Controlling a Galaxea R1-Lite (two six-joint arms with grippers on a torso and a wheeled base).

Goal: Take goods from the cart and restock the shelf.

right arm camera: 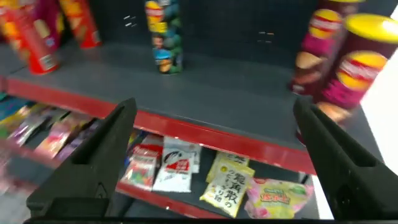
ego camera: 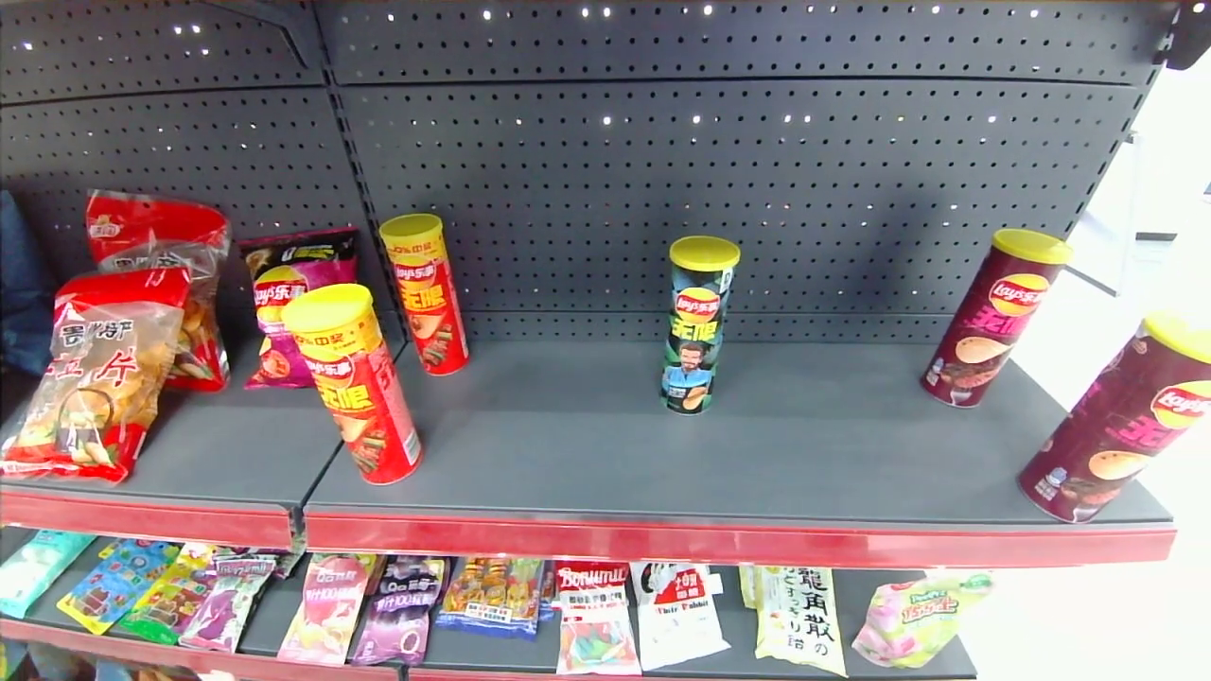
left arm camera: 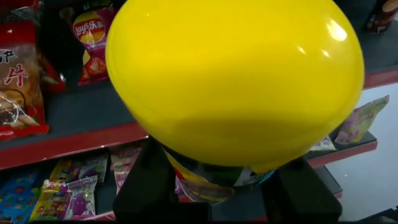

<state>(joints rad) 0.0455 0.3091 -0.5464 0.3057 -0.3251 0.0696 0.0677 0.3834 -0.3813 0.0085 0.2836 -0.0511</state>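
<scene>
Your left gripper (left arm camera: 224, 196) is clamped on a chip can (left arm camera: 236, 81). Its yellow lid faces the wrist camera and there's a finger on each side of the body, a hold that should let it go down upright. It hangs out in front of the shelf (ego camera: 757, 544), not yet over the board. Your right gripper (right arm camera: 214, 112) is spread wide and empty, facing the same shelf. The stock is sorted: red cans (ego camera: 355, 383) on the left, maroon cans (ego camera: 993, 317) on the right, one teal can (ego camera: 698, 326) alone mid-shelf. The label under your lid looks teal too, so the lane by that one is likely your slot.
</scene>
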